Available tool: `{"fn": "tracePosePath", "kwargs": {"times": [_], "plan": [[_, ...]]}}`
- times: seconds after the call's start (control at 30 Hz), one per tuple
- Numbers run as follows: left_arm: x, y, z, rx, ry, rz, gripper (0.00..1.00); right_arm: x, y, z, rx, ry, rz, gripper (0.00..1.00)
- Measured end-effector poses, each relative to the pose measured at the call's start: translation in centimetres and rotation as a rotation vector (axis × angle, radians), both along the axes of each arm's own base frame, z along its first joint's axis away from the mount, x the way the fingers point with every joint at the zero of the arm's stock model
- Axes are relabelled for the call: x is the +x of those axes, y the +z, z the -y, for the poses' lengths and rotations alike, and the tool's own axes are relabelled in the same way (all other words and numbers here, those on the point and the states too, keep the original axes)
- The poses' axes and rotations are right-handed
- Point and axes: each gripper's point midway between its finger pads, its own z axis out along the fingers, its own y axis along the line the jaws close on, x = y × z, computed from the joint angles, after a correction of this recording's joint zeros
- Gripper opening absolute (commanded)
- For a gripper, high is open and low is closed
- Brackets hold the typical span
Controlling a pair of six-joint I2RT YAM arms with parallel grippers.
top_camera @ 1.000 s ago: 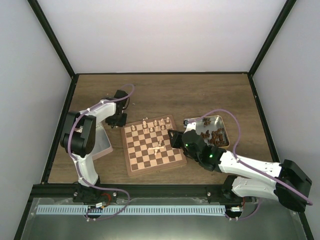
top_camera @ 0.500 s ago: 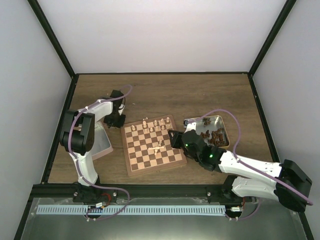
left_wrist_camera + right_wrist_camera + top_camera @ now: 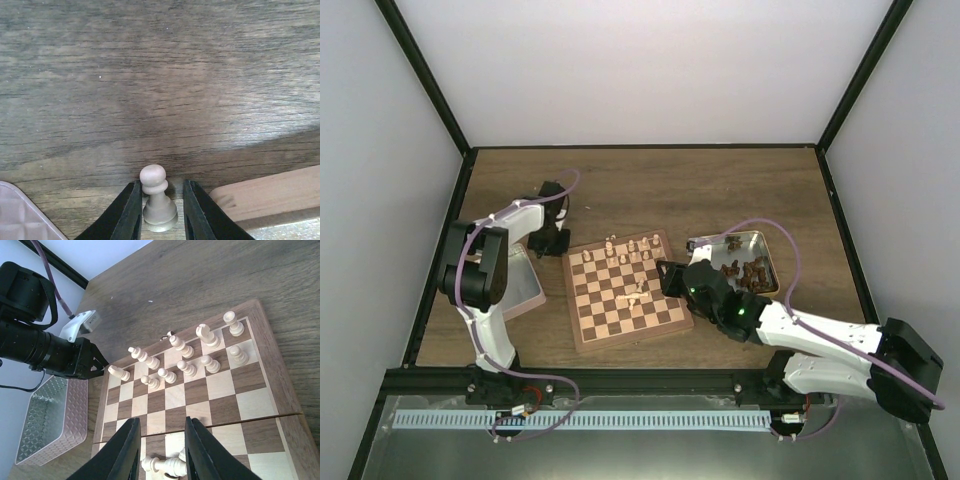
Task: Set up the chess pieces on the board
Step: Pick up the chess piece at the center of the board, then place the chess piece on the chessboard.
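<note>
The board [image 3: 569,300] lies mid-table, and its corner [image 3: 270,195] shows in the left wrist view. A pale pawn [image 3: 155,192] stands on the table just off that corner. My left gripper [image 3: 161,186] straddles it: the left finger touches its collar and a small gap remains at the right finger. Several pale chess pieces [image 3: 182,346] stand in the board's far rows, and a few lie toppled [image 3: 167,465] near its middle. My right gripper [image 3: 162,422] hovers open over the toppled ones, holding nothing.
A pale pink bin sits left of the board under the left arm. A tin [image 3: 775,275] at the right holds several dark brown pieces [image 3: 750,270]. Black frame rails edge the table.
The left gripper has shifted slightly left beside the board's far corner, and its jaws have narrowed around the pawn. The right arm has not moved.
</note>
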Motion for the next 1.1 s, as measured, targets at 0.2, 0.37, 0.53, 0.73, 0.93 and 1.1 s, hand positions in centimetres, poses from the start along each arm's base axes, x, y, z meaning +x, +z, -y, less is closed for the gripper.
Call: {"fn": "tracePosePath", "kwargs": {"times": [0.2,0.37,0.53,0.73,0.93,1.1], "plan": [[-0.2,-0.1,0.1,-0.014,0.030,0.003,0.19,0.0,-0.2,0.0,-0.004,0.000,-0.003,0.27],[-0.5,0.0,0.2,-0.026,0.053,0.013,0.11,0.0,-0.1,-0.1,-0.006,0.002,-0.002,0.26],[-1.6,0.6,-0.2,-0.015,0.083,0.023,0.11,-0.1,0.7,-0.6,-0.016,0.040,0.016,0.27],[-1.7,7.0,1.5,-0.121,0.053,0.186,0.12,0.2,4.7,-2.8,0.013,0.165,0.082,0.27],[-3.6,12.9,7.1,-0.369,-0.100,0.343,0.11,1.4,8.9,-4.8,0.088,0.303,0.113,0.33],[-6.2,15.5,13.8,-0.531,-0.318,0.448,0.11,3.2,9.9,-5.0,0.113,0.400,0.077,0.46]]}}
